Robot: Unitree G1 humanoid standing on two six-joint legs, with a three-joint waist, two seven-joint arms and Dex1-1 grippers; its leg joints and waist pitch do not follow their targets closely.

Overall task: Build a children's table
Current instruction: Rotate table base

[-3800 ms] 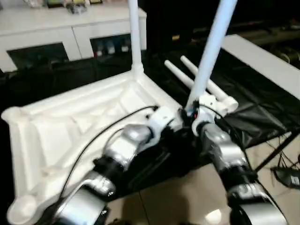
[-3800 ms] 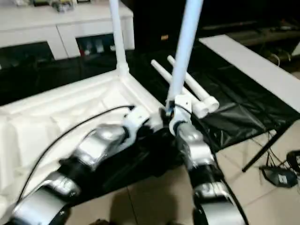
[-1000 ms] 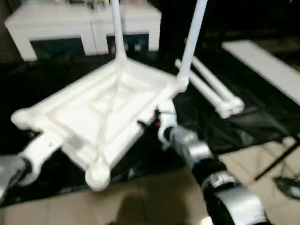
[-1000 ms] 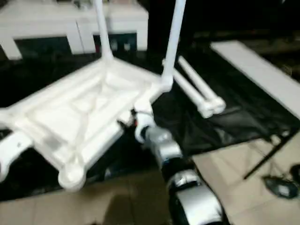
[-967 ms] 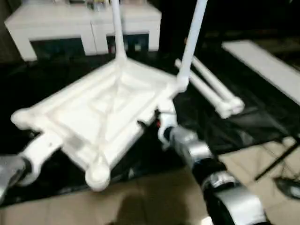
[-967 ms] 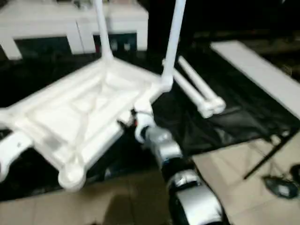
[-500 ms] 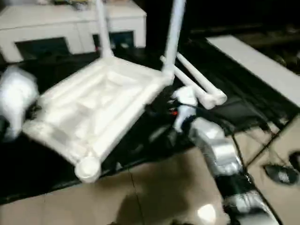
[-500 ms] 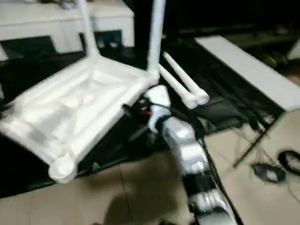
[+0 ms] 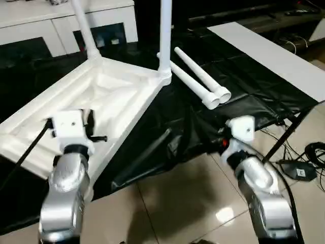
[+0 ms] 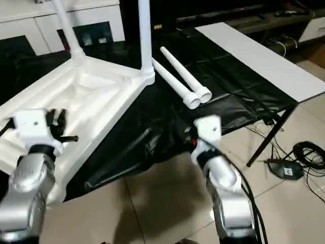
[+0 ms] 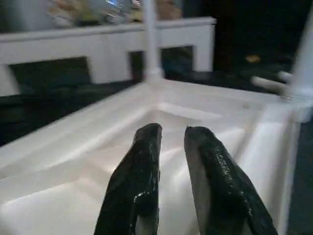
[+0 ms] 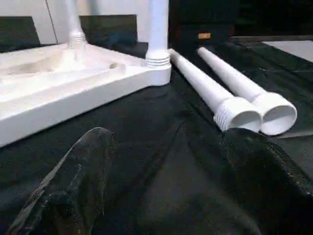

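Note:
The children's table lies upside down on a black sheet: its white ribbed tabletop [image 9: 119,94] carries two upright legs, one in the far corner socket [image 9: 86,30] and one in the right corner socket [image 9: 165,35]. Two loose white legs [image 9: 195,76] lie side by side to the right of it, threaded ends toward me [image 12: 244,115]. My left gripper [image 11: 172,132] hovers over the tabletop's near edge, its fingers [image 11: 142,166] a narrow gap apart with nothing between. My right gripper [image 12: 171,196] hangs wide open and empty at the sheet's front edge, short of the loose legs.
A white cabinet with glass doors [image 9: 51,25] stands behind. A flat white board [image 9: 269,56] lies at the far right. The black sheet [image 9: 167,132] droops over the front edge above a tiled floor [image 9: 167,203]. Cables and a power adapter [image 9: 299,172] lie on the floor at right.
The camera has shifted. My right gripper has drawn back from the tabletop's right side toward the sheet's front edge. My left arm has come up to over the tabletop's near edge.

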